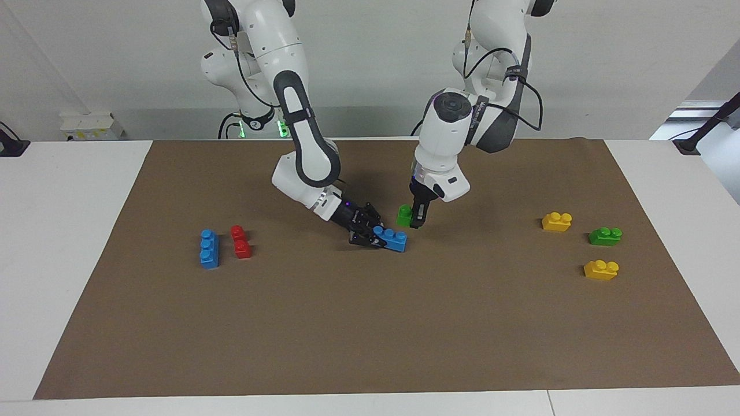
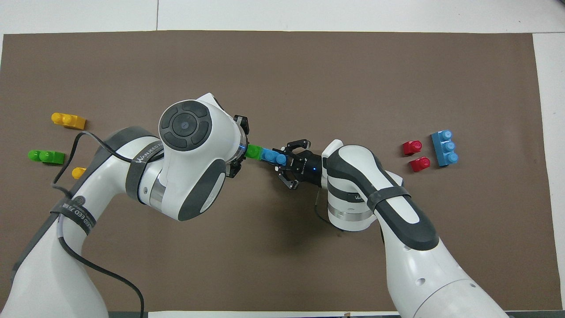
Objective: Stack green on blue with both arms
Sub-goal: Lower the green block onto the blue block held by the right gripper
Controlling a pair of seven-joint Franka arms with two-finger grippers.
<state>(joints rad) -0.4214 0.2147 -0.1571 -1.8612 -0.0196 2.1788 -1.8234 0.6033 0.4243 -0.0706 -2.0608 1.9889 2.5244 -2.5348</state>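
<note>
My right gripper (image 1: pixel 370 234) (image 2: pixel 284 160) is shut on one end of a light-blue three-stud brick (image 1: pixel 390 238) (image 2: pixel 271 156), held low at the middle of the brown mat (image 1: pixel 370 335), studs up. My left gripper (image 1: pixel 415 219) (image 2: pixel 245 152) is shut on a small bright-green brick (image 1: pixel 404 215) (image 2: pixel 253 152) and hangs a little above the blue brick's free end. In the overhead view the green brick's edge meets the blue brick's tip. In the facing view a small gap shows between them.
A second blue brick (image 1: pixel 209 249) (image 2: pixel 445 148) and two small red bricks (image 1: pixel 240 241) (image 2: pixel 415 154) lie toward the right arm's end. Two yellow bricks (image 1: pixel 557 222) (image 1: pixel 601 270) and another green brick (image 1: pixel 605 236) (image 2: pixel 46 156) lie toward the left arm's end.
</note>
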